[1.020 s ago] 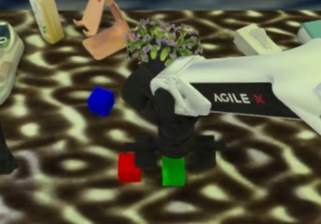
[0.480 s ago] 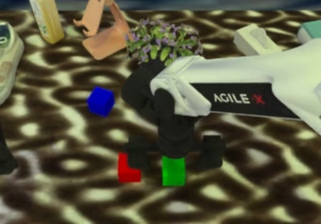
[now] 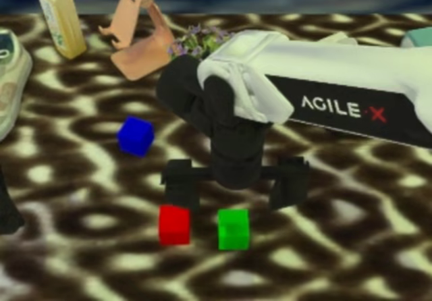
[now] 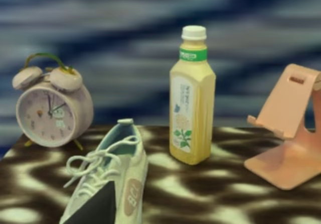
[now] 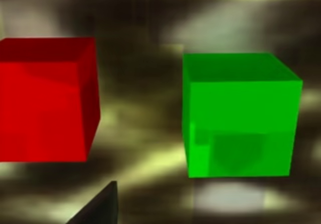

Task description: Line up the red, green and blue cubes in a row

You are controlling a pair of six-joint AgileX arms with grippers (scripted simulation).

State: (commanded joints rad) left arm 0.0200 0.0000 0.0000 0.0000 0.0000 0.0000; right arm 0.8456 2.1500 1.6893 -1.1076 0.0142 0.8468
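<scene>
The red cube [image 3: 174, 225] and the green cube [image 3: 233, 229] sit side by side near the table's front, a small gap between them. The blue cube [image 3: 136, 136] lies apart, farther back and to the left. My right gripper [image 3: 235, 185] hovers open just behind and above the pair, holding nothing. In the right wrist view the red cube [image 5: 45, 101] and green cube [image 5: 241, 118] fill the picture, with one dark finger [image 5: 100, 209] at the edge. My left arm [image 3: 5, 210] stays parked at the left edge; one finger [image 4: 98, 206] shows off to the side.
A yellow bottle [image 3: 61, 17], a pink phone stand [image 3: 138, 41] and a flowering plant [image 3: 199, 41] stand along the back. A pale shoe [image 3: 10, 85] lies at the left edge. An alarm clock [image 4: 52, 106] stands behind the shoe.
My right gripper has risen and drawn back from the green cube with its fingers spread wider. The green cube stays on the table next to the red one.
</scene>
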